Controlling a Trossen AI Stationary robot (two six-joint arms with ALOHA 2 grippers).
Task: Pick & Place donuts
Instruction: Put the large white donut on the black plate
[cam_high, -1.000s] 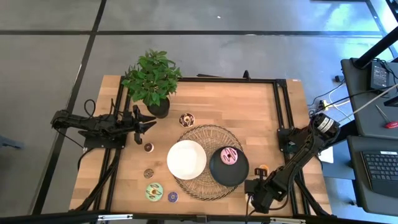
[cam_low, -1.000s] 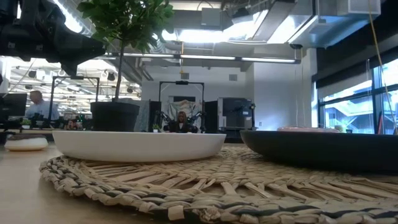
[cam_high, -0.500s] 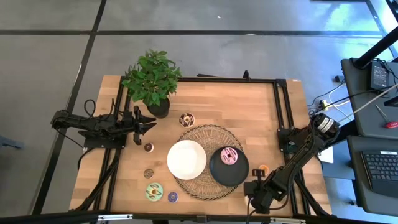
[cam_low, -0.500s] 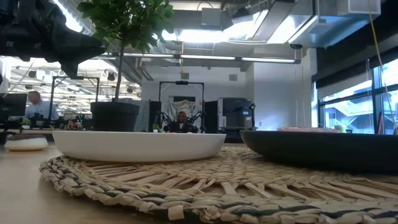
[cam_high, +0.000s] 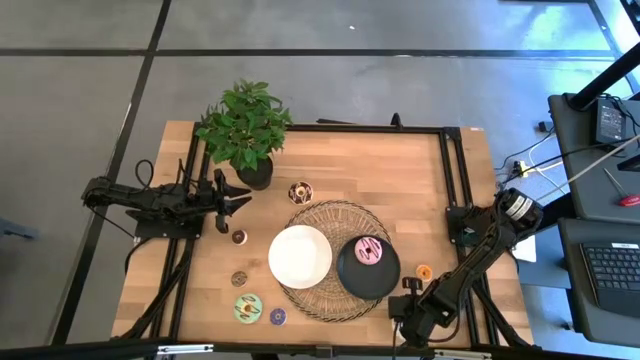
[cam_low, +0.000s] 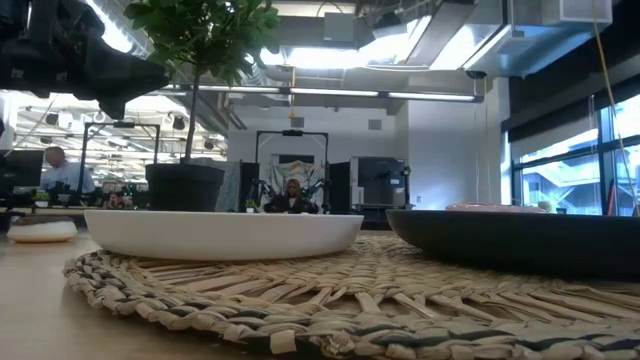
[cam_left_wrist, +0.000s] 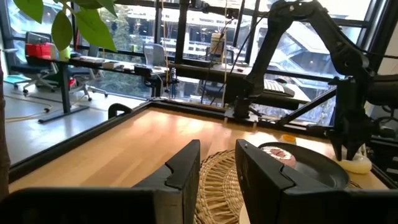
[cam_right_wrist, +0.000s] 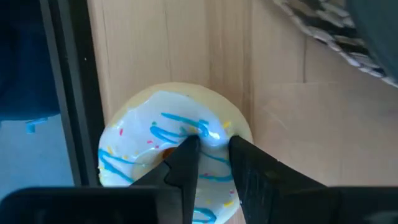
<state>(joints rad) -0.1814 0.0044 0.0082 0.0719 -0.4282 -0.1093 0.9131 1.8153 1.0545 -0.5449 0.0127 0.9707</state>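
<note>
Shifting toward the near edge of the wooden table (cam_high: 400, 170), the right hand (cam_high: 408, 308) now sits slightly nearer that edge than a second ago, low by the rim of the round black plate (cam_high: 352, 283). Its wrist camera shows a cream-iced ring donut with blue drizzle (cam_right_wrist: 177, 155) directly under the fingers (cam_right_wrist: 186, 163), which stand narrowly apart over the ring; whether they grip it or only touch it cannot be told. A tiny orange donut (cam_high: 424, 272) lies on bare wood beside the black plate.

A pink-iced donut (cam_high: 369, 250) lies on that plate; the round white plate (cam_high: 300, 256) next to it on the woven straw mat (cam_high: 335, 212) is bare. Other donuts lie loose on the table: a chocolate sprinkled one (cam_high: 300, 191), a green one (cam_high: 248, 307), a tiny purple one (cam_high: 278, 316).

The left hand (cam_high: 240, 197) waits unchanged near the potted green plant (cam_high: 245, 130), fingers narrowly parted, empty.

Judgement: a grasp on the cream donut is at hand; most placing remains
</note>
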